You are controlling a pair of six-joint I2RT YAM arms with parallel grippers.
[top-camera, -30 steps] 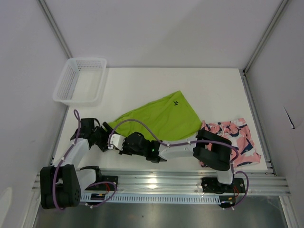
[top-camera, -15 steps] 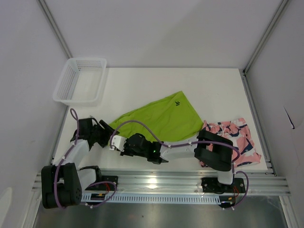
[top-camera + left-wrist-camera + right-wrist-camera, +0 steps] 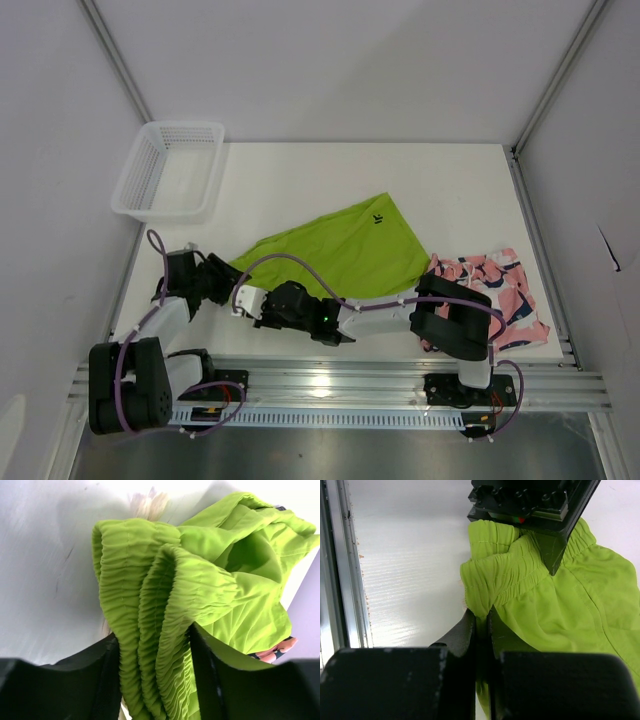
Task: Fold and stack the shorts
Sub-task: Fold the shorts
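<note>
Lime shorts, waistband pinched by right tool, left tool closing on it — pink shorts, basket apart.

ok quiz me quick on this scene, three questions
1. On which side of the table, the robot's own, do the pink shorts lie?
2. The right hand is pinched on: a) the green shorts b) the pink shorts c) the basket
3. True or false: the green shorts' waistband sits bunched between the fingers of the left hand.
Key: 1 right; 2 a; 3 true.
</note>
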